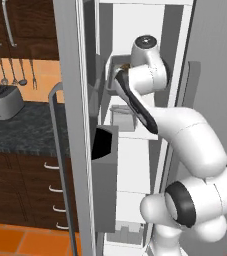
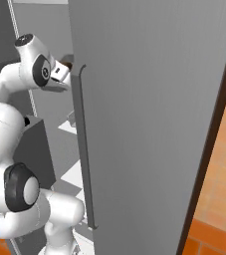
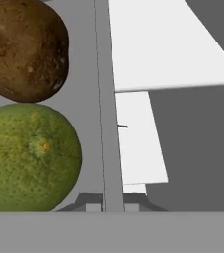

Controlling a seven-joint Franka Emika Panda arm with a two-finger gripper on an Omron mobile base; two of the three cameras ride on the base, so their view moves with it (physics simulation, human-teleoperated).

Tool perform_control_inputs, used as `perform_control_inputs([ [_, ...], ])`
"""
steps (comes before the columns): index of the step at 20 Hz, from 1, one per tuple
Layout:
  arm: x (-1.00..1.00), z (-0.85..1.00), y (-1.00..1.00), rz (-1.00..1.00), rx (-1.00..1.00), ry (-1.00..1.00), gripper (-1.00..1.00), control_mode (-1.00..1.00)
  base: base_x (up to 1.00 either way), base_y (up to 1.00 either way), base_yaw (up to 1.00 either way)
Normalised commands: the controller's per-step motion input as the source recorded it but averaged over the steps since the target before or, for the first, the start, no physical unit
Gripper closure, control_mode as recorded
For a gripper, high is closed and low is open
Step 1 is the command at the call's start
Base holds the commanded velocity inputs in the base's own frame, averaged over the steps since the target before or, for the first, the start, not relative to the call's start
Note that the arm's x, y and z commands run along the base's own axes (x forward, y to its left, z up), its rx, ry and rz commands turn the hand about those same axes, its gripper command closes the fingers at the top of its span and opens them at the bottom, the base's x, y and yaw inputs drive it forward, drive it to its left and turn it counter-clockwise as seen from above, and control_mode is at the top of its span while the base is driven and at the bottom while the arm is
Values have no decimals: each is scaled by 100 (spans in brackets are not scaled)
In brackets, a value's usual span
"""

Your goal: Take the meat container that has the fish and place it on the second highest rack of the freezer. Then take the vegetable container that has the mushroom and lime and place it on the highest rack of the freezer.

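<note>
My gripper (image 3: pixel 106 207) is shut on the thin grey wall of the vegetable container (image 3: pixel 103 74). Inside that container, close to the camera, lie the brown mushroom (image 3: pixel 24 49) and the yellow-green lime (image 3: pixel 29 158). In the left base view the arm reaches into the open freezer (image 1: pixel 71 100) and holds the container (image 1: pixel 114 75) high in the white interior. A white shelf (image 3: pixel 163 44) lies just beyond the container wall; I cannot tell which rack it is. A second pale grey container (image 1: pixel 122 119) sits on the shelf below, its contents hidden.
The freezer door (image 2: pixel 149 124) with its long bar handle (image 2: pixel 82 149) stands close on the right. A dark door bin (image 1: pixel 105 165) juts out left of the arm. A toaster (image 1: pixel 2 102) sits on the dark counter (image 1: pixel 25 130) over wooden drawers.
</note>
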Motion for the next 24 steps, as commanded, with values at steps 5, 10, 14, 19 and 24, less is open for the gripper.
perform_control_inputs([
  [5,62,0,0,-3,2,0,100,-100,0,0,0],
  [10,24,18,0,-4,9,0,100,-100,0,0,0],
  [14,0,10,-7,-11,8,-3,100,-100,0,0,0],
  [19,0,-4,-23,-15,0,0,100,-100,0,0,0],
  [24,9,-14,-28,-15,0,0,100,-100,0,0,0],
])
